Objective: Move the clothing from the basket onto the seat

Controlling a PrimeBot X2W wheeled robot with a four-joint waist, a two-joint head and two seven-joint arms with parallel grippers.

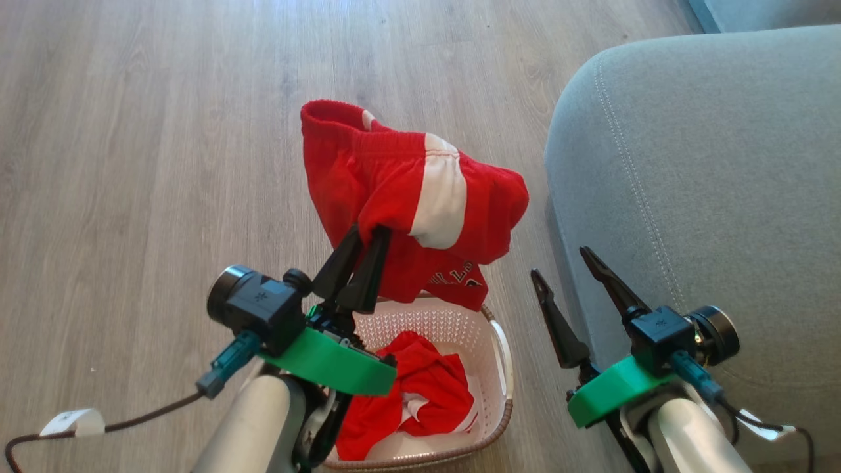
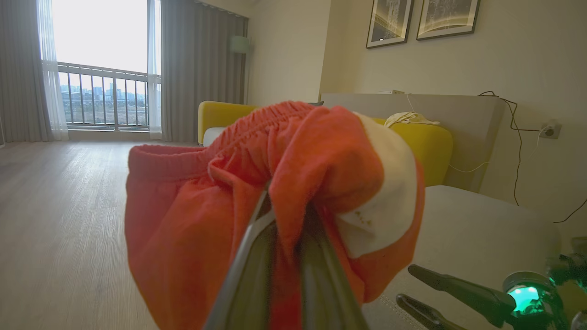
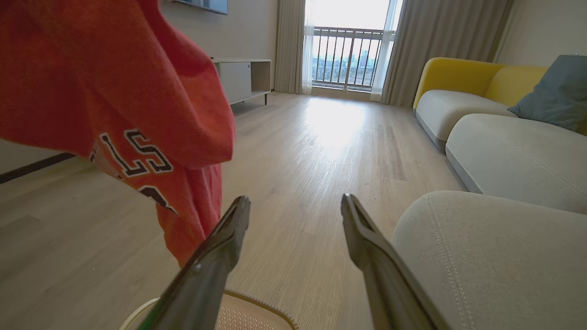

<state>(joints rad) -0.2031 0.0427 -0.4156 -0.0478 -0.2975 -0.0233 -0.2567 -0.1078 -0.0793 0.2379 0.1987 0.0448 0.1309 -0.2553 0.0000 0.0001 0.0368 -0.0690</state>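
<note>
Not even halfway: left gripper (image 1: pixel 368 230) jaws clamp one red garment (image 1: pixel 407 197) above the basket (image 1: pixel 502 368), right gripper (image 1: pixel 560 261) jaws open, empty. The other garment (image 1: pixel 420 387) lies inside, nothing on the seat (image 1: pixel 709 197) yet.

You had the lifted red garment (image 1: pixel 394 190) hanging in the air above the basket (image 1: pixel 433 320), pinched between the closed fingers of the left gripper (image 1: pixel 368 228). It drooped in loose folds, showing an elastic waistband, a broad white band and dark lettering on its lowest flap. The second red garment (image 1: pixel 427 387), with some white showing, lay crumpled inside the cream perforated basket, which stood upright with its brown rim and a white side handle visible. The grey seat (image 1: pixel 709 197), with its pale stitching line, sat just right of the basket, apart from both garments.
</note>
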